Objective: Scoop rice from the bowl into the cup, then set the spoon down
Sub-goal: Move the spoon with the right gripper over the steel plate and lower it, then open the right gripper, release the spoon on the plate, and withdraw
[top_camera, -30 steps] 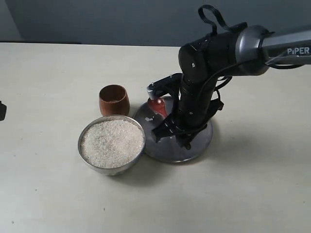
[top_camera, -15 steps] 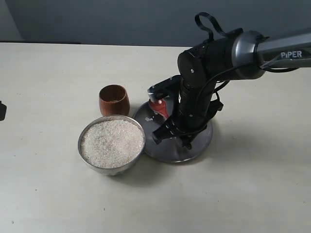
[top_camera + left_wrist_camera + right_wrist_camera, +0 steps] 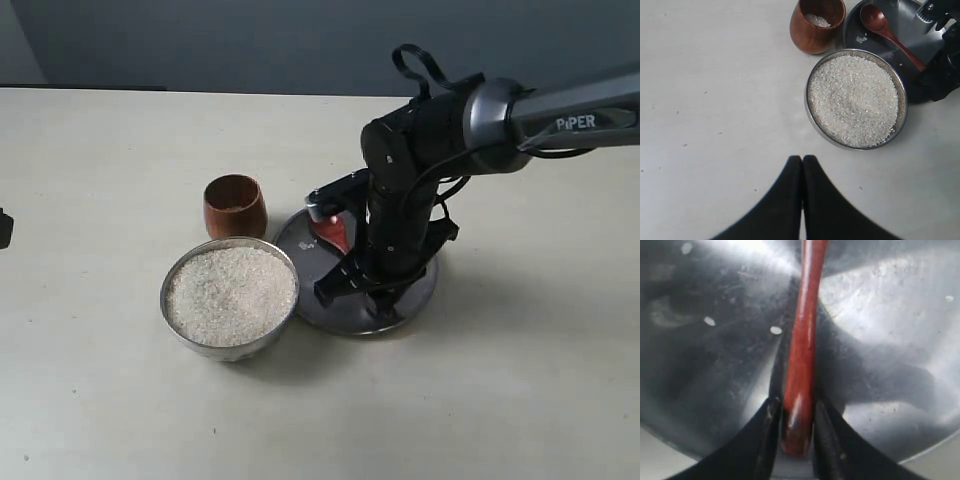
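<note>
The silver bowl [image 3: 228, 346] [image 3: 808, 102], heaped with white rice [image 3: 230, 293] [image 3: 853, 100], stands at the front. Behind it is the brown wooden cup [image 3: 235, 208] [image 3: 811, 31], which holds a little rice. The reddish-brown spoon [image 3: 331, 233] [image 3: 876, 20] [image 3: 803, 347] lies low over the flat silver plate [image 3: 296, 246] [image 3: 859, 36] [image 3: 715, 365], with its head toward the cup. My right gripper [image 3: 358, 292] [image 3: 796, 410] is opening around the end of the spoon's handle, one finger on each side. My left gripper [image 3: 802, 160] hangs shut over bare table in front of the bowl, holding nothing.
The plate touches the bowl's right side and sits close to the cup. A few loose rice grains [image 3: 775, 330] lie on the plate. The right arm's dark body [image 3: 410, 190] leans over the plate. Pale tabletop [image 3: 120, 400] surrounds the three vessels.
The right gripper has sunk lower over the plate and shifted slightly toward the front, carrying the spoon with it. The bowl, the cup and the left gripper have not moved.
</note>
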